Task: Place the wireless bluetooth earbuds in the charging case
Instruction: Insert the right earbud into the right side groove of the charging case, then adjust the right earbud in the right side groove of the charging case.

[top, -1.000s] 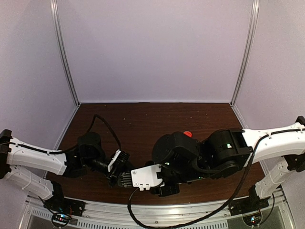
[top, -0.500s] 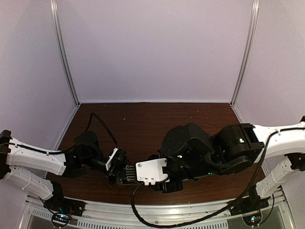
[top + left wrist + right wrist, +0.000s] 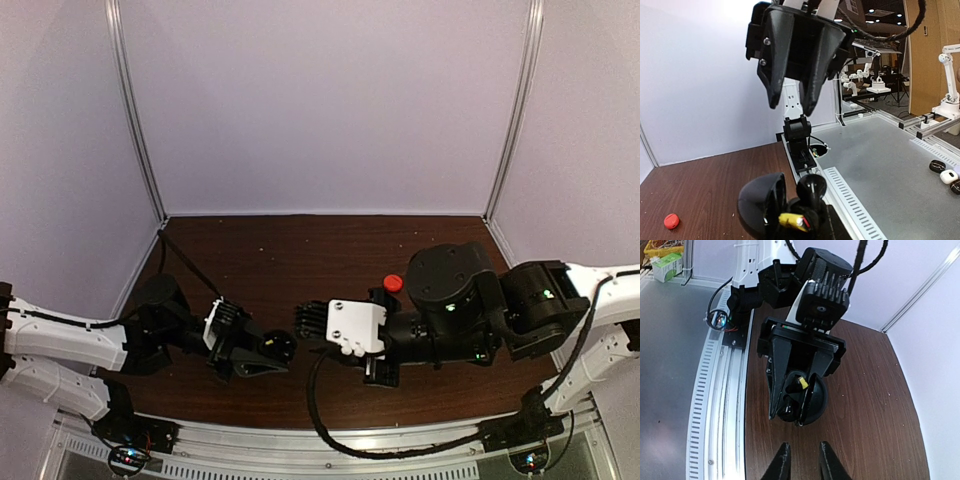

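My left gripper (image 3: 255,352) is shut on an open black round charging case (image 3: 279,345). The case also shows in the left wrist view (image 3: 759,205) and in the right wrist view (image 3: 812,399), with its lid swung open. A black earbud (image 3: 812,187) sits in its base beside a yellow tag (image 3: 790,220). My right gripper (image 3: 304,320) is open and empty, pointing at the case from a short gap. Its fingers (image 3: 784,464) show at the bottom of the right wrist view. One red-orange charging case lies on the table behind the right arm, also in the left wrist view (image 3: 671,220).
The brown table (image 3: 300,250) is walled by pale panels at the back and sides. A slotted aluminium rail (image 3: 715,405) runs along the near edge, just beside the held case. A grey bench (image 3: 900,165) beyond the rail carries a few small cases.
My right gripper has pulled back to the right from the case and now stands apart from it, open. The left gripper with the case has shifted slightly left. The red case is uncovered again.
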